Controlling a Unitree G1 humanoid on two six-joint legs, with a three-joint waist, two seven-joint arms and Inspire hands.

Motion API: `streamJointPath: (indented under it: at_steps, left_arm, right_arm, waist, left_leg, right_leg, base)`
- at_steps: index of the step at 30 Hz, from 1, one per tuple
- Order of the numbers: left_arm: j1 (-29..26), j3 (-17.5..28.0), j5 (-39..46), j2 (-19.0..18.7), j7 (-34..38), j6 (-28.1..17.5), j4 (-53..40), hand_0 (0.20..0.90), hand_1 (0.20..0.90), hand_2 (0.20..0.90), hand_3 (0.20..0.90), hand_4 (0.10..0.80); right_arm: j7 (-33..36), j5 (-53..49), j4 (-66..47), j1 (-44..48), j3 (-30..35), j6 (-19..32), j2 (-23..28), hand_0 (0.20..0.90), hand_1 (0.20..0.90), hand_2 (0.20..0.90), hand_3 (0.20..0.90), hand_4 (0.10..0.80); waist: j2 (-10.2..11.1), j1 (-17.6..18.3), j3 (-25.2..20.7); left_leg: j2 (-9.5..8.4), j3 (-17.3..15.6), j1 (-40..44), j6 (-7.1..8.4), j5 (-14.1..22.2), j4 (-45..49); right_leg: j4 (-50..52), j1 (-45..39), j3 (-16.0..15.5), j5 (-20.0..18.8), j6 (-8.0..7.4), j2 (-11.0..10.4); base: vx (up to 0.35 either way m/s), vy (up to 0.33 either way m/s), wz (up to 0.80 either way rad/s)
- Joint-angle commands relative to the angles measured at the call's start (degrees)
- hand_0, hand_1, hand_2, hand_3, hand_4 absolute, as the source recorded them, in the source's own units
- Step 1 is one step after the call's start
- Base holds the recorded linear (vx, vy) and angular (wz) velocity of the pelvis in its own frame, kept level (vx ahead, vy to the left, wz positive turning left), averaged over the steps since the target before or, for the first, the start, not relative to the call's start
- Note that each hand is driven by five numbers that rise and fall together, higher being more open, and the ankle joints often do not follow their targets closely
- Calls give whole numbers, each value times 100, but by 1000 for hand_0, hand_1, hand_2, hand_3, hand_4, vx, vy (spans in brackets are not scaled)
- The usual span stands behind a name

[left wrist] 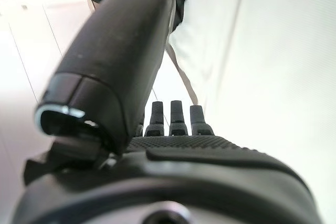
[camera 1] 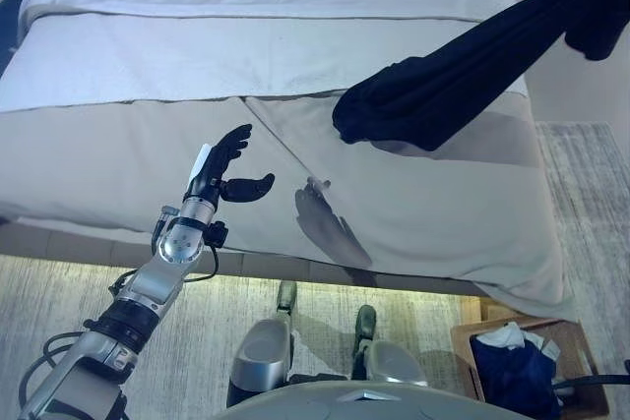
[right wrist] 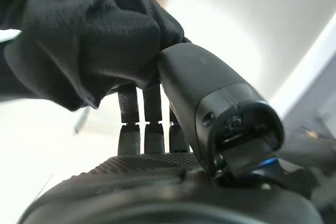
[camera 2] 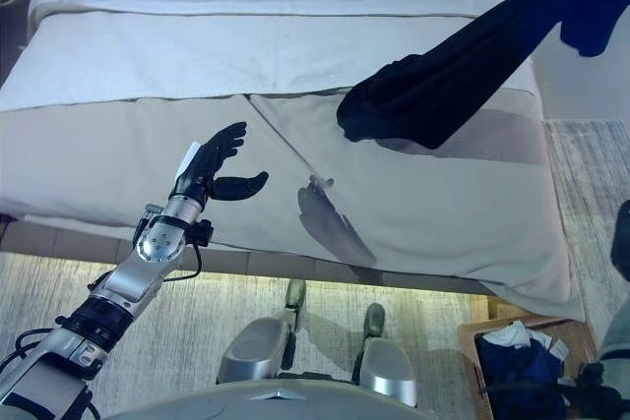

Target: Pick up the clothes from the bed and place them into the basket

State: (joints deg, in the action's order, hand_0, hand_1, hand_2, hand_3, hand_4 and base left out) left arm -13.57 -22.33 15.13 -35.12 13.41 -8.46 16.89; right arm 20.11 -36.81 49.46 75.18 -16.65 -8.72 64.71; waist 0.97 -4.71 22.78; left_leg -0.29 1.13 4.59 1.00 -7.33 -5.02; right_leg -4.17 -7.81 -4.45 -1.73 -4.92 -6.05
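Dark garment (camera 1: 463, 76) hangs over bed (camera 1: 148, 145); basket (camera 1: 581, 395) holds clothes (camera 1: 512, 366).

Pale patterned carpet (camera 1: 79, 302), lit underneath

We see a dark navy garment (camera 1: 463, 76) lifted off the bed (camera 1: 148, 159), stretched in a long band from one o'clock down toward centre, its bunched lower end hanging just above the beige cover. At five o'clock the wooden basket (camera 1: 581, 346) on the floor already holds navy and white clothes (camera 1: 512, 361).
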Motion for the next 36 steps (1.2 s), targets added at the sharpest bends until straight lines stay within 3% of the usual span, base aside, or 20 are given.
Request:
streamJointPath:
  at_steps: [1, 4, 6, 8, 9, 10, 11, 13, 16, 23, 36]
  left_arm:
    - [325, -225, -51, 170, 143, -435, 210, 900, 900, 900, 900, 800]
    - [402, -104, -107, 234, 117, -445, 243, 900, 900, 900, 900, 800]
    - [407, -77, -143, 259, 30, -445, 241, 900, 900, 900, 900, 800]
    - [378, -67, -191, 285, -29, -463, 257, 900, 900, 900, 900, 800]
    - [357, -82, -243, 249, 34, -471, 285, 900, 900, 900, 900, 800]
    - [364, -37, -262, 178, 186, -441, 270, 900, 900, 900, 900, 800]
    - [359, 16, -232, 76, 272, -389, 226, 900, 900, 900, 900, 800]
    - [323, 147, -163, -50, 299, -226, 98, 900, 900, 900, 900, 800]
    - [338, 183, 65, -65, 350, -175, 229, 900, 900, 900, 900, 800]
    - [451, -70, -33, 237, 257, -197, 523, 900, 900, 900, 900, 800]
    - [450, -183, -258, 233, 35, -409, 713, 900, 900, 900, 900, 800]
  right_arm:
    - [174, 110, -399, 455, -777, 755, 364, 300, 300, 300, 200, 100]
    - [307, 119, -678, 224, -678, 706, 319, 300, 300, 300, 200, 100]
    - [405, 164, -865, -47, -456, 629, 363, 300, 300, 300, 200, 100]
    - [521, 280, -1006, -496, -38, 559, 424, 300, 300, 300, 200, 100]
    - [536, 282, -983, -731, 187, 582, 408, 300, 300, 300, 200, 100]
    - [531, 248, -920, -859, 329, 638, 318, 300, 300, 300, 200, 100]
    - [515, 175, -844, -910, 365, 671, 297, 300, 300, 300, 200, 100]
    - [605, 52, -770, -989, 440, 646, 325, 300, 300, 300, 200, 100]
    - [622, -101, -575, -1227, 568, 753, 435, 300, 300, 300, 200, 100]
    - [767, -174, -77, -948, 364, 653, 807, 300, 300, 300, 200, 100]
    - [938, 47, -154, -678, 144, 363, 1404, 300, 300, 300, 200, 100]
  waist:
    - [489, 197, -1747]
    - [454, 271, -1697]
    - [450, 336, -1678]
    - [452, 431, -1611]
    - [443, 462, -1556]
    - [402, 417, -1470]
    - [353, 376, -1457]
    - [311, 315, -1456]
    - [372, 294, -1560]
    - [452, 443, -1695]
    - [354, 868, -1821]
  left_leg:
    - [-215, 271, 15, -78, 1325, 1094]
    - [-439, 500, -22, -232, 1476, 1290]
    - [-449, 306, -43, -240, 1515, 1357]
    - [-464, 196, -35, -228, 1489, 1302]
    - [-413, 110, 30, -215, 1439, 1163]
    - [-286, -146, 92, -209, 1366, 1021]
    - [-193, -296, 70, -240, 1330, 951]
    - [-90, -456, -64, -299, 1248, 925]
    - [-36, -528, -146, -221, 1247, 920]
    - [59, -589, 84, -52, 1077, 536]
    - [198, -899, 285, 108, 947, 187]
  right_leg:
    - [420, 212, 494, 73, 238, 262]
    - [516, 315, 957, -6, 182, 292]
    - [485, 376, 1036, -123, 122, 259]
    - [353, 509, 1045, -462, -54, 166]
    - [430, 694, 905, -604, -164, 129]
    - [766, 840, 468, -626, -263, 48]
    - [992, 853, 250, -490, -269, 36]
    - [1267, 861, 137, -250, -199, 69]
    - [838, 742, 13, -130, -125, 64]
    - [341, 498, 213, -132, 31, 235]
    - [98, 485, 432, -198, 33, 373]
  base:
    - [9, 101, -49]
    - [7, 129, -67]
    - [-12, 100, -70]
    - [-50, 42, -46]
    - [-148, -18, -20]
    - [-197, -43, -30]
    - [-242, -50, -61]
    - [-213, -78, -104]
    - [-54, -109, -85]
    - [41, -86, -17]
    - [-14, -38, -9]
